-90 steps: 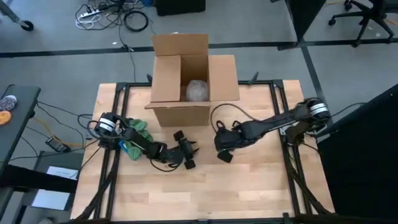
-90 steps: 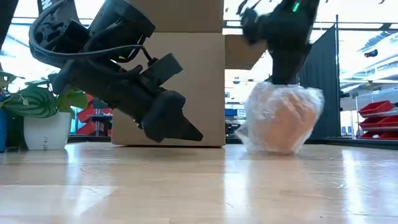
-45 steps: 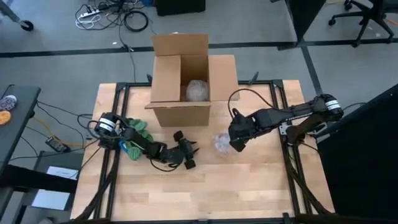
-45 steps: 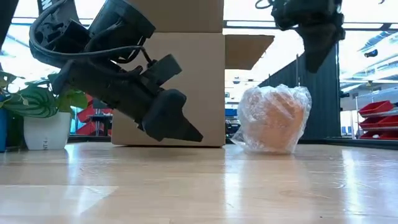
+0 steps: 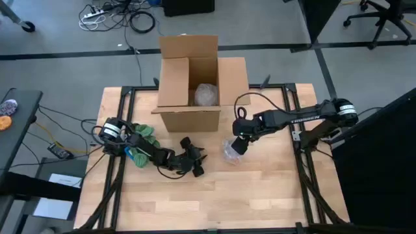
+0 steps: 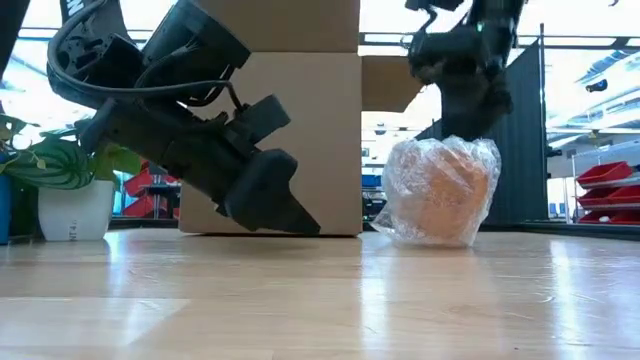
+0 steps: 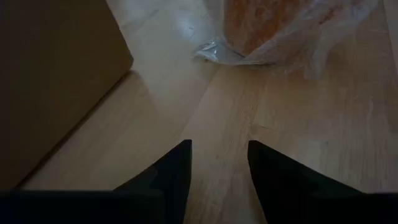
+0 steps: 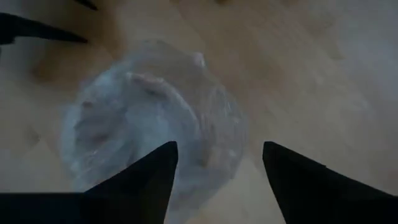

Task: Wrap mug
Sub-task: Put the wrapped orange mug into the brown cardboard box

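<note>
A potted plant point(image 6: 60, 185) stands at the far left edge of the counter point(image 5: 260, 195), beside the left arm's base. The left gripper point(image 5: 195, 164) lies low over the wood, fingers point(image 7: 171, 171) spread a little and holding nothing, tips aimed toward the mug point(image 5: 231, 151). Behind it a box point(image 5: 201, 84) sits open at the counter's back edge, a plastic-wrapped bundle point(image 5: 207, 94) inside. The mug, orange under crinkled clear wrap, stands on the counter just in front of the box's right corner, between the two grippers. It sits upright, its long axis vertical; which way its handle faces cannot be told through the wrap. The right gripper point(image 5: 238, 145) hangs just above the mug's top on its right side, fingers point(image 8: 140, 177) spread wide and gripping nothing.
</note>
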### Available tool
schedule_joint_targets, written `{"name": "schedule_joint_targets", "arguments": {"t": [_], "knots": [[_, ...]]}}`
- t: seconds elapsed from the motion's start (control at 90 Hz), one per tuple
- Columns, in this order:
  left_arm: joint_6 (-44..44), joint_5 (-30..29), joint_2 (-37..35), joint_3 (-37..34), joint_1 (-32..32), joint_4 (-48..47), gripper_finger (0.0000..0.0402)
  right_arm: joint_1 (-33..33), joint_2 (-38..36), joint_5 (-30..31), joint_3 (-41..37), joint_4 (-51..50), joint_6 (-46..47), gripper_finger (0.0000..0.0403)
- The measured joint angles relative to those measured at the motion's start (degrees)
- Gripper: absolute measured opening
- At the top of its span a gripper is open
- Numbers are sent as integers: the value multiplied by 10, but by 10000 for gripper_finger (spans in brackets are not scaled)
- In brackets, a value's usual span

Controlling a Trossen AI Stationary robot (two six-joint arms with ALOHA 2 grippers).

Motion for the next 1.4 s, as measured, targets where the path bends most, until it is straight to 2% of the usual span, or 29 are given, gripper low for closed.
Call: {"name": "schedule_joint_targets", "arguments": {"t": [0.2,0.3,0.489,0.622,0.811,1.078,1.267,1.4], "knots": [[-1,10,0,0,0,-2,142,-1,-2,-29,-101,166,30,217],[-4,15,0,0,0,-2,142,-1,-4,-17,-141,208,67,211],[-16,15,0,0,0,-15,142,9,-5,-13,-179,265,68,183],[-18,15,0,0,0,-18,142,23,-2,5,-182,310,49,137],[-30,15,0,0,0,-26,142,32,-1,15,-183,327,29,26],[-32,15,0,0,0,-30,142,61,-35,-52,-183,378,24,24],[-32,20,0,0,0,-30,142,101,-105,-45,-141,415,-22,24],[-32,20,0,0,0,-30,142,134,-140,-49,-129,540,-74,21]]}}
